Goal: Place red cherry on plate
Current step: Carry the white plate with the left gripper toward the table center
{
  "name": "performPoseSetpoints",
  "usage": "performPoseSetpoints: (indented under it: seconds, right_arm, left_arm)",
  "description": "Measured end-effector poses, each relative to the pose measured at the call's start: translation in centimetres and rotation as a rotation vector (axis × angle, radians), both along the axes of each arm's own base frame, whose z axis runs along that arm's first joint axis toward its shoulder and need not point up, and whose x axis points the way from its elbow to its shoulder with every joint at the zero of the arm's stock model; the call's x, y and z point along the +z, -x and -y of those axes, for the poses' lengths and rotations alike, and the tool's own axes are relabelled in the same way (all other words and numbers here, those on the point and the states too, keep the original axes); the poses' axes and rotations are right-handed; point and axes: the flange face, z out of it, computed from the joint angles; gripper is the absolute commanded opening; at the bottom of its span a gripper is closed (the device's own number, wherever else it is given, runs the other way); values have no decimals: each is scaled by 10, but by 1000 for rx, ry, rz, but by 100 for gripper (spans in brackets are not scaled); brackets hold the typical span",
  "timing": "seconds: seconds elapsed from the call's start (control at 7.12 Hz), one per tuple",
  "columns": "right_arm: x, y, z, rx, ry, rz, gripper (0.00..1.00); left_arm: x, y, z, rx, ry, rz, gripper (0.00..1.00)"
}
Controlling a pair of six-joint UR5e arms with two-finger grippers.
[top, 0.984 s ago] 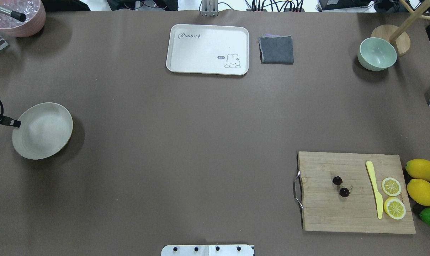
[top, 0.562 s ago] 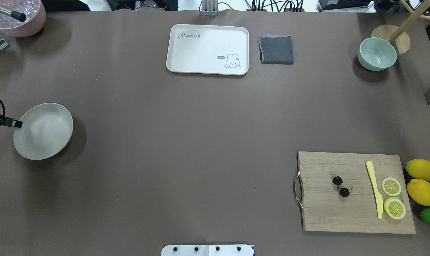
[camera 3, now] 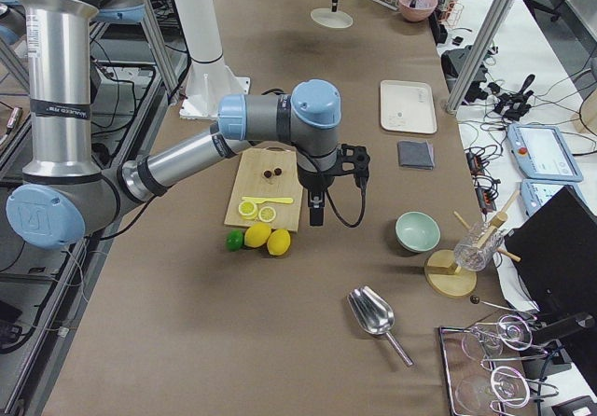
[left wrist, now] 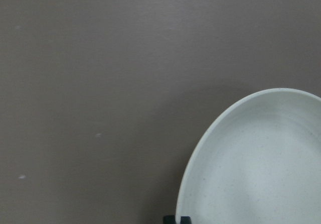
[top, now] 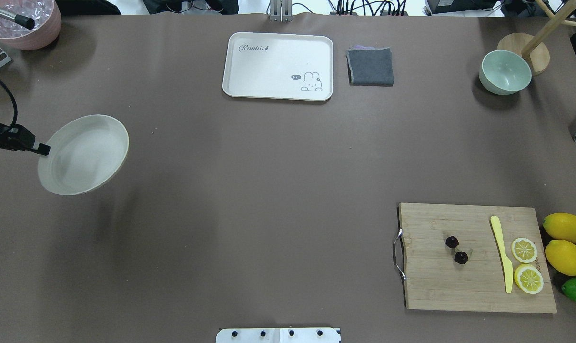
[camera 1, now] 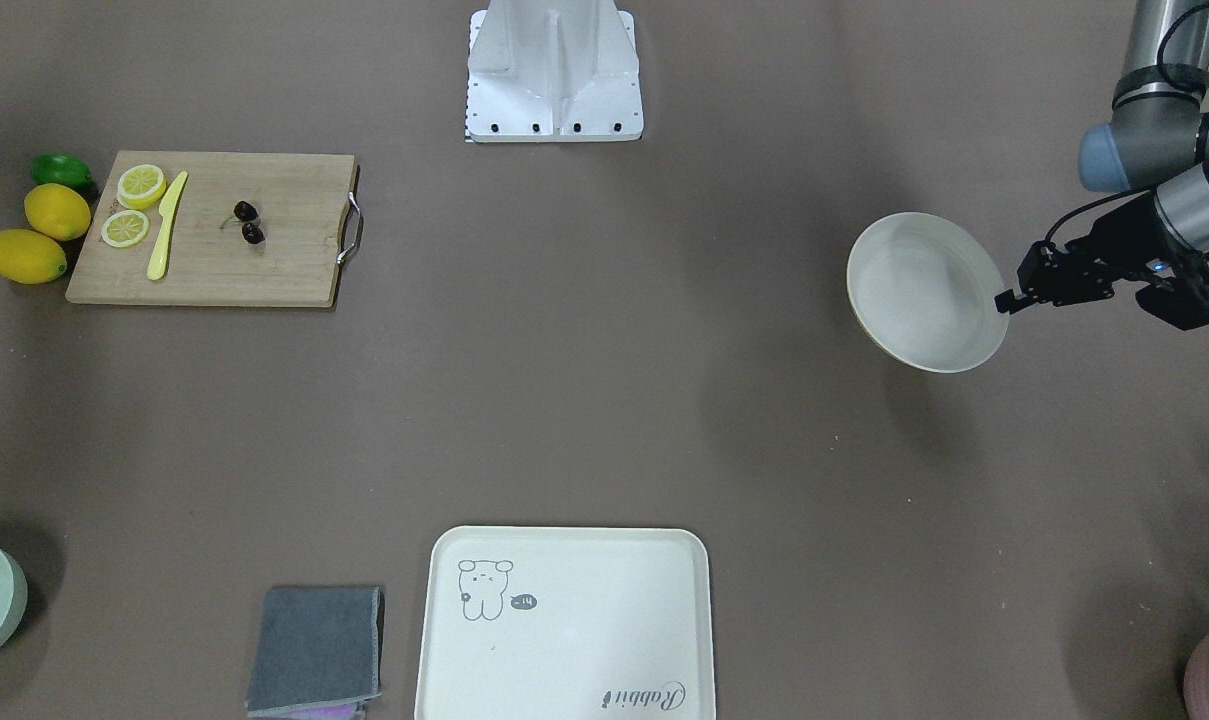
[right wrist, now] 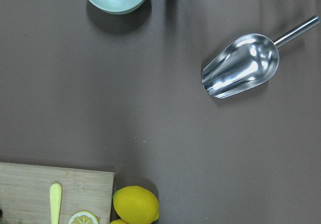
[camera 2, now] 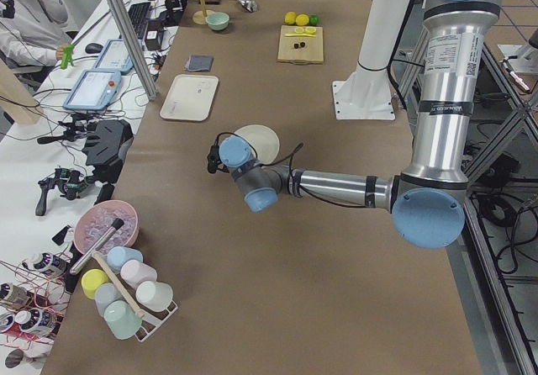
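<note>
We judge the red cherry (top: 456,250) light, glossy and slippery, so we would pinch it gently across one fruit. Its two joined fruits lie near the middle of the cutting board (top: 435,286), by the tabletop's right edge. Our left gripper (top: 45,150) clamps the rim of the single plate (top: 85,155), raised near the tabletop's left edge. Our right gripper (camera 3: 315,218) is wide open. We count two lemons (top: 565,227) and two lemon halves (top: 524,250).
</note>
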Motion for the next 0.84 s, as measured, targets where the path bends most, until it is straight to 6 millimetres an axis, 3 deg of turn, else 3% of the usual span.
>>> performPoseSetpoints:
  seconds: [0.28,0.42,0.56,0.84]
  right_arm:
    - [-1,0,0,-2,-3,0,100]
    - [-1,1,0,-4,-3,0,100]
    - [-1,3,1,-7,-4,0,100]
    - [-3,4,3,-11,-8,1,100]
  left_arm:
    - [-106,-5,11,-13,68,2,0]
    - [-147,-11,13,-23,94,-8,0]
    - [-177,-24,15,-35,120,-16,0]
    - [-221,-83,7,-63,157,-2,0]
